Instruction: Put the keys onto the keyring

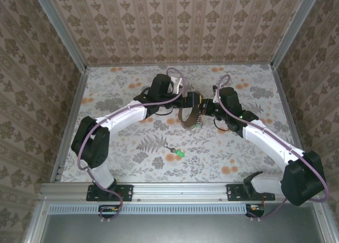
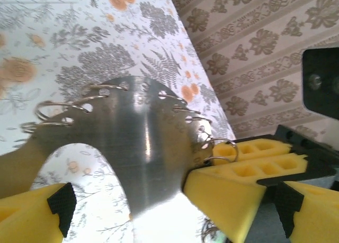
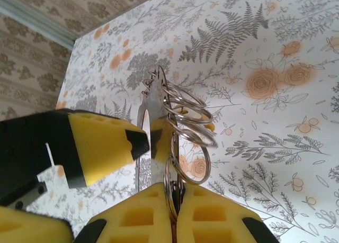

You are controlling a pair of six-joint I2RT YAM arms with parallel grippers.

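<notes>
The right end effector [image 3: 173,200] is clamped on the keyring [image 2: 143,147], holding it up above the middle of the table [image 1: 122,89]. The left end effector [image 2: 174,203] is wide open, one finger on either side of the keyring. A green key [image 1: 178,153] lies on the table, nearer the arm bases
</notes>
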